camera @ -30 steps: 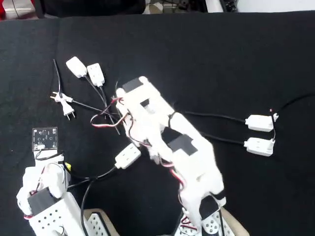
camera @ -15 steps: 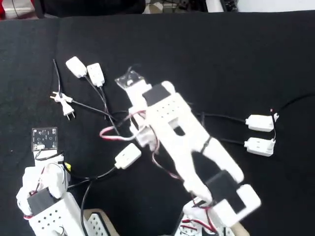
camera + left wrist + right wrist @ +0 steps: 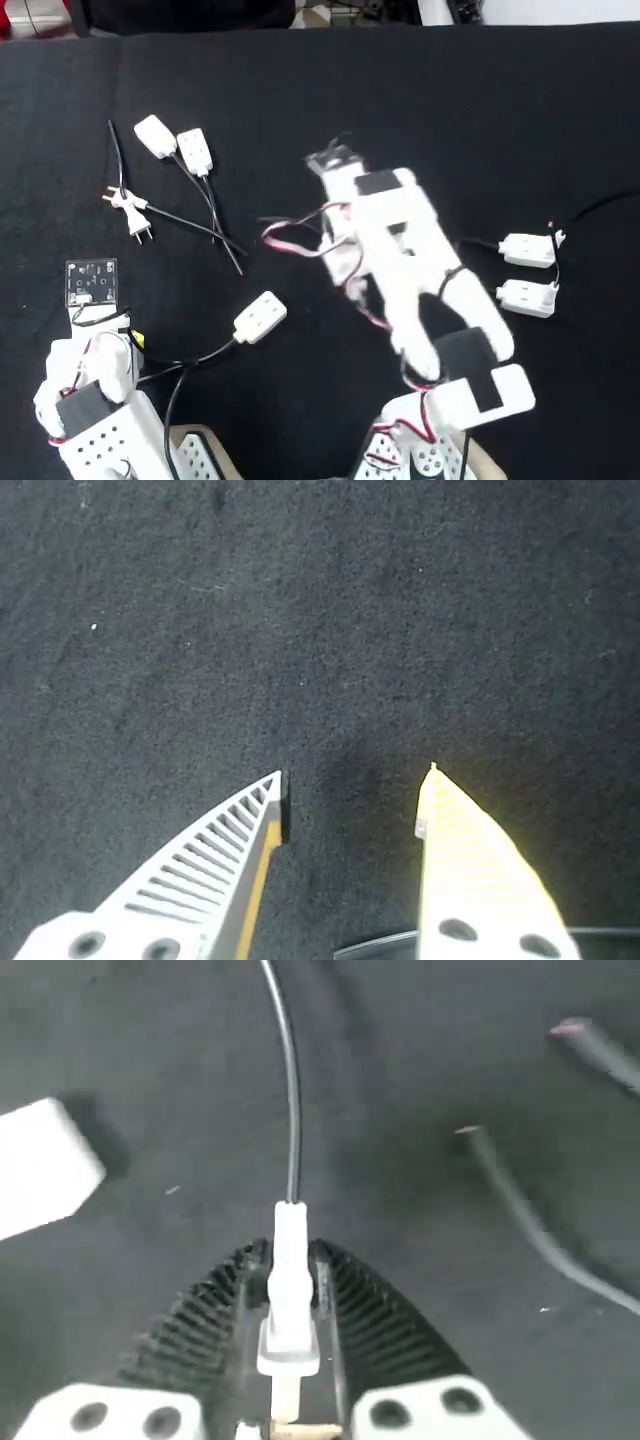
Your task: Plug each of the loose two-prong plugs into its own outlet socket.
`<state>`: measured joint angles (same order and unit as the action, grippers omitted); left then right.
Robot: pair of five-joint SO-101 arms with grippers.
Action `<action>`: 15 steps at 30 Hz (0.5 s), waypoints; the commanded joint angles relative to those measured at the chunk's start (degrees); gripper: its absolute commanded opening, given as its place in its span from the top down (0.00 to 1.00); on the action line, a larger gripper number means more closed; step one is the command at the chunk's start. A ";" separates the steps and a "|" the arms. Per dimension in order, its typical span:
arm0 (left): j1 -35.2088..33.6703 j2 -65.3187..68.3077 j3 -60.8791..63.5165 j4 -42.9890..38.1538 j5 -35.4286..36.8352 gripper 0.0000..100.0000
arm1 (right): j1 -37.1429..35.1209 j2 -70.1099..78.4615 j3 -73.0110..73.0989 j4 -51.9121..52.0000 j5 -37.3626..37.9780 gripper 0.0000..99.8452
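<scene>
Now our right gripper point(image 3: 288, 1250) is pinching a white plug point(image 3: 288, 1310), with a white block point(image 3: 42, 1166) lying nearby. Our left gripper point(image 3: 352, 785) is hanging spread over black cloth point(image 3: 300, 600).

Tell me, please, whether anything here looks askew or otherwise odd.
The white plug clamped in the right gripper's jaws sits with its cord leading outward and its prongs seemingly toward the wrist, which looks backward for plugging in. Nothing else stands out.
</scene>
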<state>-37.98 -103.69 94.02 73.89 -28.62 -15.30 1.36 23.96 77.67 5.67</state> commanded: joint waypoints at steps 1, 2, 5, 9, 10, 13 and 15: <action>-0.40 -0.44 -0.40 0.35 -0.53 0.78 | 2.02 -0.13 -2.68 -1.85 0.62 0.99; -0.40 -0.44 -0.40 0.35 -0.53 0.78 | 1.85 -0.13 -2.07 -2.20 0.62 0.99; -0.40 -0.44 -0.40 0.35 -0.53 0.78 | 0.00 -0.13 1.19 -5.45 0.53 0.99; -0.57 -0.44 -0.40 0.35 -0.53 0.78 | -5.98 -0.04 6.37 -9.05 0.53 0.99; -0.57 -0.44 -0.40 0.35 -0.53 0.78 | -7.65 -0.04 7.34 -9.76 0.62 0.99; -0.57 -0.44 -0.40 0.35 -0.53 0.78 | -11.52 1.98 8.66 -10.11 1.58 0.99; -0.57 -0.44 -0.40 0.35 -0.53 0.78 | -12.13 5.85 7.60 -10.11 1.58 0.99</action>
<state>-37.98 -103.69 94.02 73.89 -28.62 -25.67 4.35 32.48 68.18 6.90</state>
